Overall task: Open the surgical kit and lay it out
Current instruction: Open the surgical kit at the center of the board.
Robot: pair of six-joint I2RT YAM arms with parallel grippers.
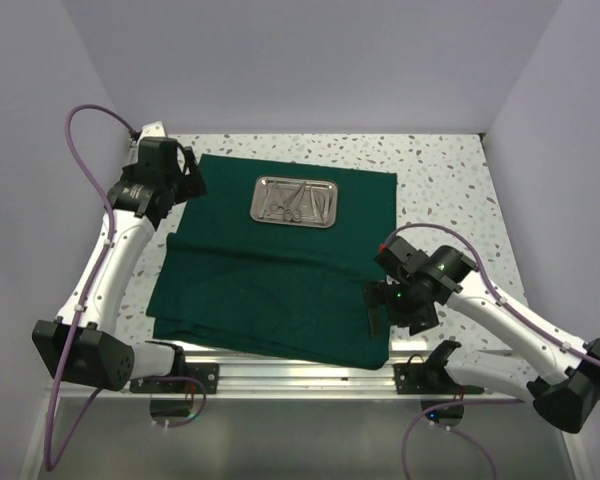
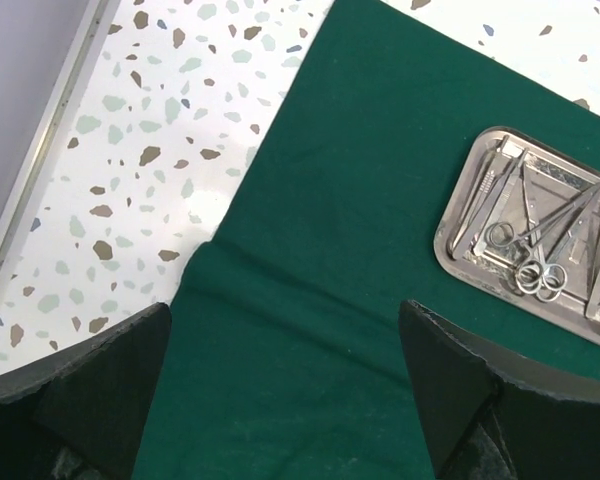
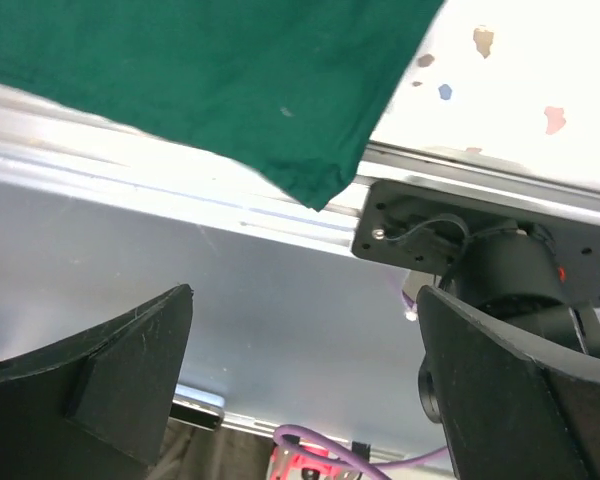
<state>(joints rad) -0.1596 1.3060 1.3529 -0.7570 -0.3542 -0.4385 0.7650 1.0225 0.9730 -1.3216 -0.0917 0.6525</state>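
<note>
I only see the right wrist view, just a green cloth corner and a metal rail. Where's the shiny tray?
Observer: The small shiny rectangular steel tray sits on the far part of the dark green cloth wrap.
Operator: What's in it?
Observer: Slim silver scissor-like instruments lie inside.
Operator: And the other arm?
Observer: The left tool hangs open above the cloth's left edge, holding nothing.

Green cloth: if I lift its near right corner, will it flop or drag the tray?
The cloth is likely floppy: creases and its overhanging corner suggest soft fabric. The tray on it probably pins the far half; a hard pull might drag it.
</note>
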